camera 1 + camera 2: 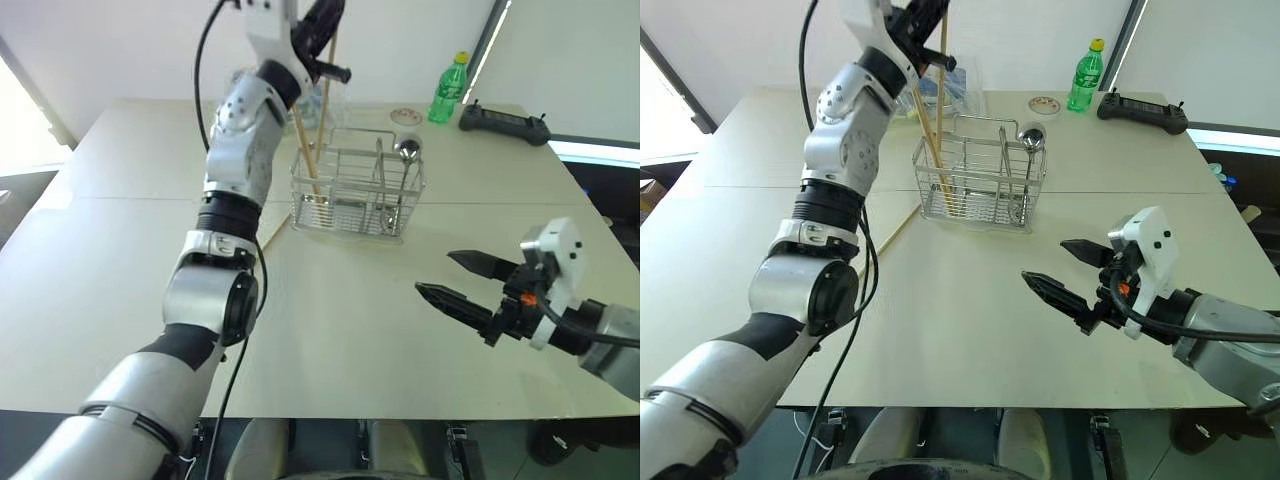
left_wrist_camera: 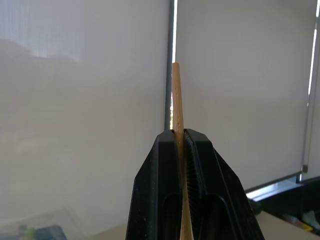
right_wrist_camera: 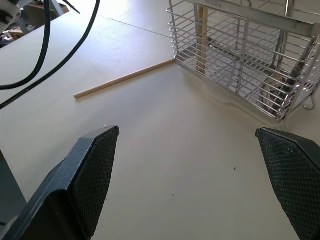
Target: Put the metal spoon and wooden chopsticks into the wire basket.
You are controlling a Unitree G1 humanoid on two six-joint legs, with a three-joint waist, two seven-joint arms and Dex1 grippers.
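Pale desk [image 1: 120, 260] before white blinds, seen from above. Wire basket [image 1: 357, 190] at centre rear, upright, loop handle raised. Metal spoon [image 1: 406, 152] standing in the basket's compartment at 3 o'clock, bowl uppermost above the rim. One of the wooden chopsticks [image 1: 305, 150] leaning in the compartment at 9 o'clock, upper end rising well above the rim. Second chopstick [image 2: 177, 125] held above the basket at 12 o'clock by the left gripper [image 1: 322, 45], jaws pinched tight on the stick, tip projecting past the fingertips. Third chopstick [image 3: 125, 78] flat on the desk at 8 o'clock of the basket, one end touching or just beside the basket's foot. Right gripper [image 1: 462, 283] at 5 o'clock of the basket, hovering above bare desk, jaws spread wide, nothing between them. Green bottle [image 1: 449, 90] and black controller [image 1: 505, 124] at 1 o'clock, near the far edge.
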